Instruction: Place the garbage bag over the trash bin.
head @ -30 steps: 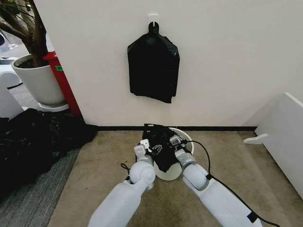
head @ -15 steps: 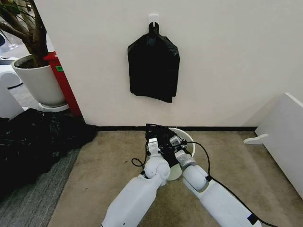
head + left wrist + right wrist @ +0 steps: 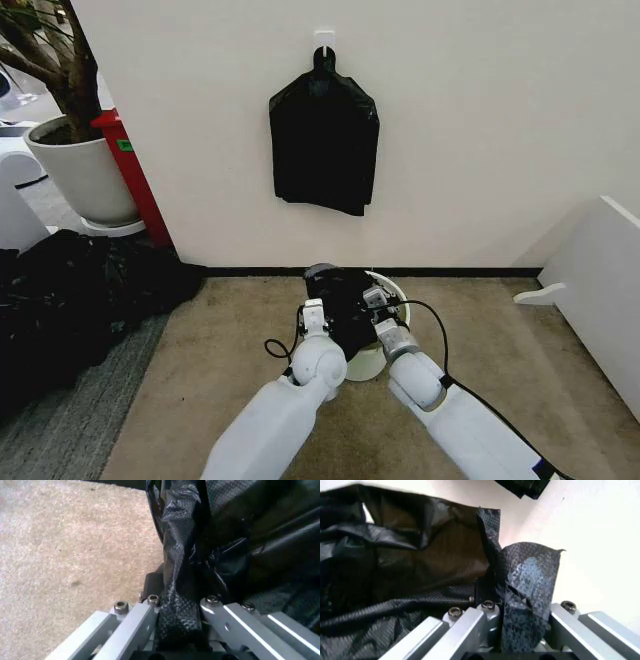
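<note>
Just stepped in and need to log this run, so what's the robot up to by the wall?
The robot is fitting the garbage bag over the trash bin, which stands on the carpet against the wall. The left gripper and right gripper each pinch an edge of the bag between their fingers and hold it spread over the bin's mouth. The bag covers most of the opening; part of the white rim shows on the robot's right. A bundle of spare bags hangs from a hook above.
</note>
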You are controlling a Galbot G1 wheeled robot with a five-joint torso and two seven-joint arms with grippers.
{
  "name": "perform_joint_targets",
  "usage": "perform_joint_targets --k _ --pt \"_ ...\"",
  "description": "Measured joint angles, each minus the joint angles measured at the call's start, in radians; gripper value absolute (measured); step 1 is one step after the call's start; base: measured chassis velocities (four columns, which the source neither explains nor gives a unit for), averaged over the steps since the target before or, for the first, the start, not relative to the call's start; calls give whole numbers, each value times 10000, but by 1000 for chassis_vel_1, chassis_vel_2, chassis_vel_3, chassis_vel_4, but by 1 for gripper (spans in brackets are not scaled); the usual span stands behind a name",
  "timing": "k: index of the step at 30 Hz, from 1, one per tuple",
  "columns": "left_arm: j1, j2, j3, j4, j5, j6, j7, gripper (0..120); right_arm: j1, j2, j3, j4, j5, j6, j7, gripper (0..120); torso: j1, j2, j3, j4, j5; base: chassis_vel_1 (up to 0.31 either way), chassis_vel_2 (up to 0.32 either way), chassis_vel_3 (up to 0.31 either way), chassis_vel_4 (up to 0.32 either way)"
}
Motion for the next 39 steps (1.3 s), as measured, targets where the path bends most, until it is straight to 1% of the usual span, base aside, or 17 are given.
perform_joint_targets --k 5,7,11,12,15,16,22,23,26,27,28,29,30,31,33,35,39 --pt "335 604 -500 -689 -113 -336 611 4 -196 -131 -151 369 273 -94 150 0 0 -1 1 4 4 0 0 0 0" --pt "520 931 -758 -1185 -128 -502 1039 4 -413 -276 -307 899 1208 -264 359 8 0 -1 1 6 3 0 0 0 0" --pt "632 1132 -915 -1491 -120 -602 1261 4 -576 -348 -403 1325 1782 -307 439 16 0 -1 1 3 2 0 0 0 0" --pt "759 1348 -1034 -1774 -52 -760 1580 3 -715 -386 -445 1622 1951 -250 433 24 0 -1 1 3 1 0 0 0 0" --pt "1001 1749 -1125 -2005 697 -1497 2425 3 -890 -482 -450 1963 1872 185 198 36 0 0 0 2 0 0 0 0 0" --pt "1001 1749 -1125 -2005 697 -1497 2425 3 -890 -482 -450 1963 1872 185 198 36 0 0 0 2 0 0 0 0 0" --pt "1669 2403 -1491 -2041 2667 -3075 4182 3 -871 -731 -308 2110 1793 1401 -791 61 0 -1 0 4 0 0 0 0 0" --pt "1669 2403 -1491 -2041 2667 -3075 4182 3 -871 -731 -308 2110 1793 1401 -791 61 0 -1 0 4 0 0 0 0 0" --pt "1852 2649 -1737 -1967 3325 -3730 4791 3 -767 -876 -239 1955 1916 2066 -1545 74 0 0 0 3 2 0 0 0 0" --pt "1862 2664 -1749 -1960 3361 -3771 4825 3 -760 -887 -238 1949 1936 2089 -1587 74 0 -1 0 3 2 0 0 0 0" --pt "1952 2771 -1835 -1895 3688 -4074 5021 3 -707 -960 -237 1899 2163 2188 -1875 83 0 -1 0 3 1 0 0 0 0" --pt "1952 2771 -1835 -1895 3688 -4074 5021 3 -707 -960 -237 1899 2163 2188 -1875 83 0 -1 0 3 1 0 0 0 0" --pt "2044 2810 -1894 -1846 3930 -4250 5113 3 -664 -990 -237 1858 2417 2246 -2083 88 0 -1 0 3 1 0 0 0 0" --pt "2267 2840 -1980 -1779 4298 -4531 5237 3 -547 -1010 -232 1670 2828 2418 -2539 78 0 0 0 5 1 0 0 0 0" --pt "2334 2831 -1995 -1777 4374 -4620 5280 3 -472 -1016 -209 1507 2901 2521 -2819 69 0 -1 0 4 1 0 0 0 0" --pt "2342 2829 -1997 -1776 4392 -4638 5290 3 -450 -1018 -204 1454 2946 2562 -2931 68 0 -1 0 3 1 0 0 0 0" --pt "2380 2880 -2031 -1689 4766 -4935 5494 3 -321 -1017 -187 1320 3622 2540 -3387 48 0 0 0 3 1 0 0 0 0"
